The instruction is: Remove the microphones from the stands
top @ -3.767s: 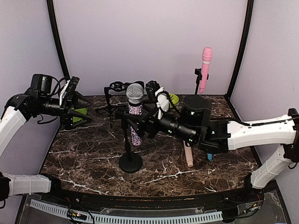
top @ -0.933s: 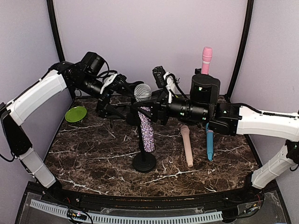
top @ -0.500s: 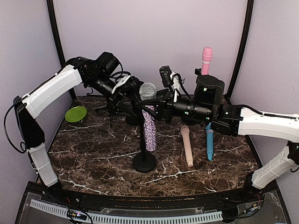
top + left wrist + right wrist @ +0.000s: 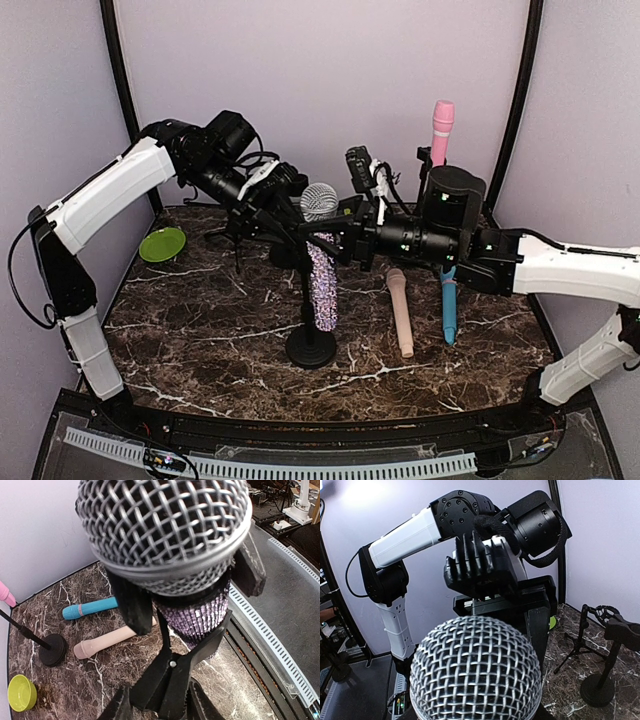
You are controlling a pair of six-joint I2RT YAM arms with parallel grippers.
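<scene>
Your left gripper [image 4: 190, 587] is clamped on the stand's clip, probably to brace it. The right gripper [image 4: 325, 240] holds the rhinestone microphone just under the mesh head, a sound place to lift from, but its jaws are hidden. The microphone sits in the clip, mid-table.

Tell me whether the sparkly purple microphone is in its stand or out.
In. The sparkly purple microphone sits head-up on the stand; the left wrist view shows the clip cradling its body.
</scene>
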